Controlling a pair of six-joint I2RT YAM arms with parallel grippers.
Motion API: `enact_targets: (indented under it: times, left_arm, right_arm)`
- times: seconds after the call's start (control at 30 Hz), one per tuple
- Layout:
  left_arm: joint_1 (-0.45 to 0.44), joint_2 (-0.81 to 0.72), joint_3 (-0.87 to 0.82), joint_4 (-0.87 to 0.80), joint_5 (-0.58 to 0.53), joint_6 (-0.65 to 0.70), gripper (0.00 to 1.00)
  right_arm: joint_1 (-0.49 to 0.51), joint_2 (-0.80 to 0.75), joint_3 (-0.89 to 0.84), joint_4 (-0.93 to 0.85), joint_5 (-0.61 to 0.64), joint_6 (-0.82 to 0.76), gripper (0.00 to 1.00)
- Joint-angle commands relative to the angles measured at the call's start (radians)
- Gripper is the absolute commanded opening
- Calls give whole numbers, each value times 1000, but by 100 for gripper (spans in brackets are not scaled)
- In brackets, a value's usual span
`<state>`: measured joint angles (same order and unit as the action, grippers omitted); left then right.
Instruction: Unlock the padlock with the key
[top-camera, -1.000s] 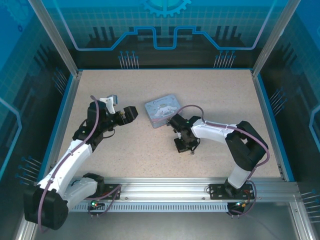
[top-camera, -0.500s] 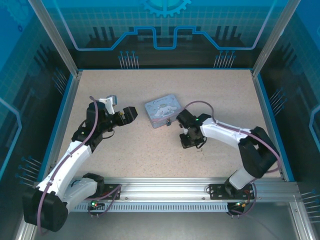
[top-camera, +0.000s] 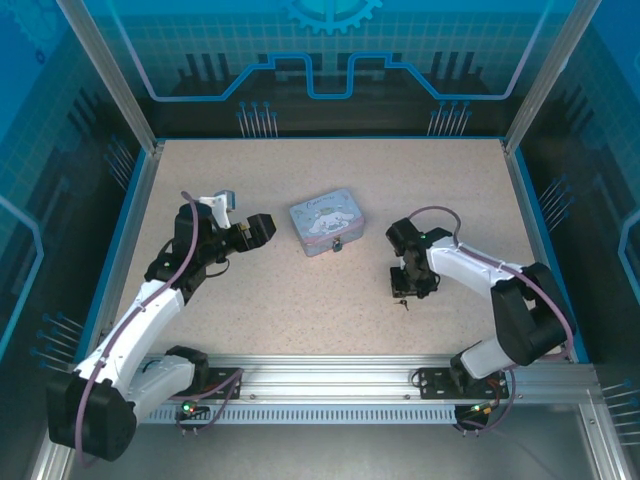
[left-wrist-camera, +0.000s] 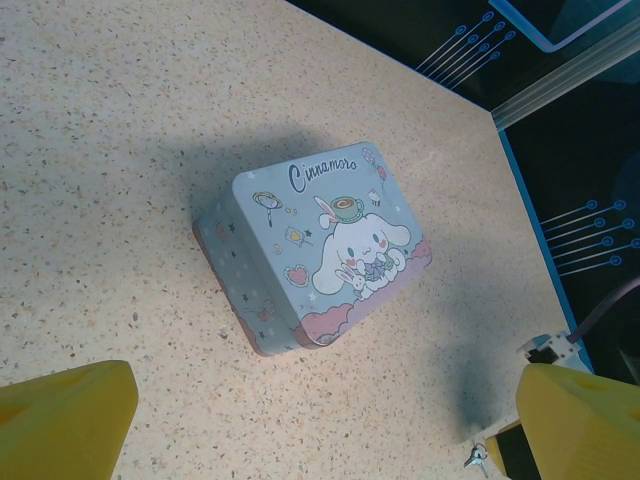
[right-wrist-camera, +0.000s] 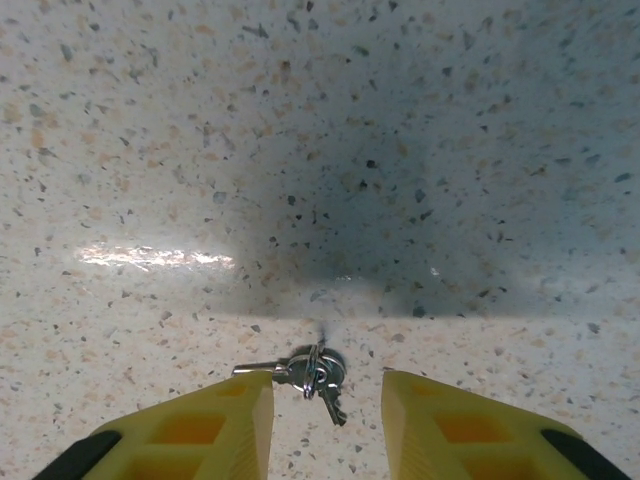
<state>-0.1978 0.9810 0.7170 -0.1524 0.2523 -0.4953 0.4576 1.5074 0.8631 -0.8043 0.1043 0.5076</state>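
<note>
The key (right-wrist-camera: 315, 372), two small silvery keys on a ring, lies flat on the speckled table between my right gripper's (right-wrist-camera: 327, 400) yellow fingers. The jaws stand partly open and one blade reaches the left fingertip (right-wrist-camera: 245, 395). From above, the key (top-camera: 403, 303) sits just below the right gripper (top-camera: 406, 289). The padlock (top-camera: 338, 243) is a tiny dark spot at the front edge of the pale blue cartoon tin (top-camera: 325, 221). My left gripper (top-camera: 256, 230) hovers wide open to the left of the tin (left-wrist-camera: 320, 245), holding nothing. The key (left-wrist-camera: 475, 460) also glints beside its right finger (left-wrist-camera: 585, 420).
The blue-rimmed table edge (top-camera: 545, 260) and aluminium frame posts enclose the workspace. A rail (top-camera: 330, 378) with both arm bases runs along the near edge. Bare tabletop (top-camera: 300, 310) lies in front of the tin.
My right arm has swung to the right, away from the tin, and its jaws have gone from shut to partly open over the key. The left arm has not moved.
</note>
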Motion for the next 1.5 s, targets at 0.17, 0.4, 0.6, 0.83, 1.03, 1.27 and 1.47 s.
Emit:
enact_targets:
  times: [0.17,0.4,0.6,0.83,1.03,1.27,1.47]
  left_arm:
    - [9,-2,5,2,20,11,99]
    - [9,0,11,4,21,8,99]
    - [6,-8,5,45,69,5,99]
    - [0,-1,0,117,122,-71,99]
    - [-98,53,-4,239,160,-149,97]
    - [-301,242,77,341,117,-160,74]
    - [-407,386,156,379,84,-144,63]
  right_arm:
    - [-10,71,-26,18,-46,2,24]
    - [-18,73,-54,42,-101,3,5]
    - [-42,-42,-68,144,-225,3,0]
    - [-113,-193,-95,355,-448,107,0]
    - [-134,-290,-143,619,-522,343,0]
    - [-113,-330,-132,722,-490,488,0]
    - [-94,-331,-114,706,-508,497,0]
